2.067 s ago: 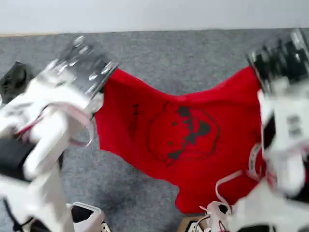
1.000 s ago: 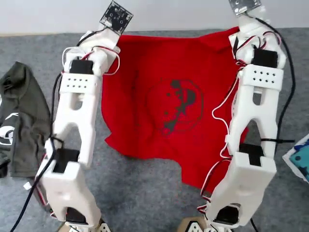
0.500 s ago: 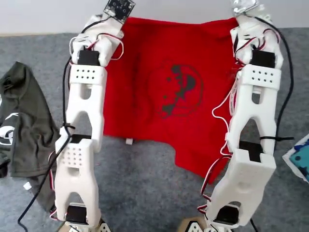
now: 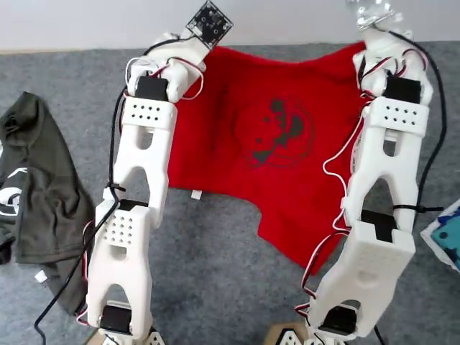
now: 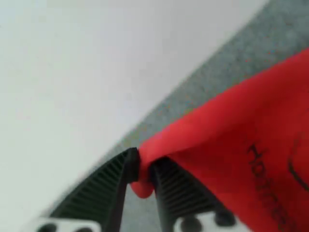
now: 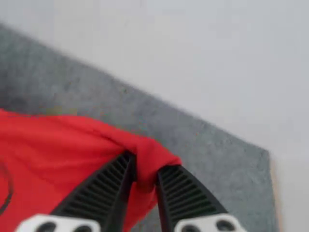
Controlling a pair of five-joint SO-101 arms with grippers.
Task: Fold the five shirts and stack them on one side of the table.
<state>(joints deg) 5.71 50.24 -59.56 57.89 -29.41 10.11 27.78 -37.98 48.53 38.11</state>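
A red shirt (image 4: pixel 266 151) with a dark round print lies spread on the grey cloth, stretched between both arms at the table's far edge. My left gripper (image 5: pixel 142 166) is shut on one far corner of the red shirt (image 5: pixel 227 140). My right gripper (image 6: pixel 145 169) is shut on the other far corner of the red shirt (image 6: pixel 58 145). In the high view the left arm (image 4: pixel 140 172) covers the shirt's left edge and the right arm (image 4: pixel 384 172) its right edge. A dark olive shirt (image 4: pixel 32 190) lies crumpled at the left.
A teal and white item (image 4: pixel 447 241) pokes in at the right edge. A pale wall (image 4: pixel 108 21) runs just behind the table's far edge. Bare grey cloth (image 4: pixel 215 280) lies between the two arm bases.
Both arms swung out from near the camera to the far edge, carrying the red shirt and spreading it flat. In the last half second both shifted slightly right.
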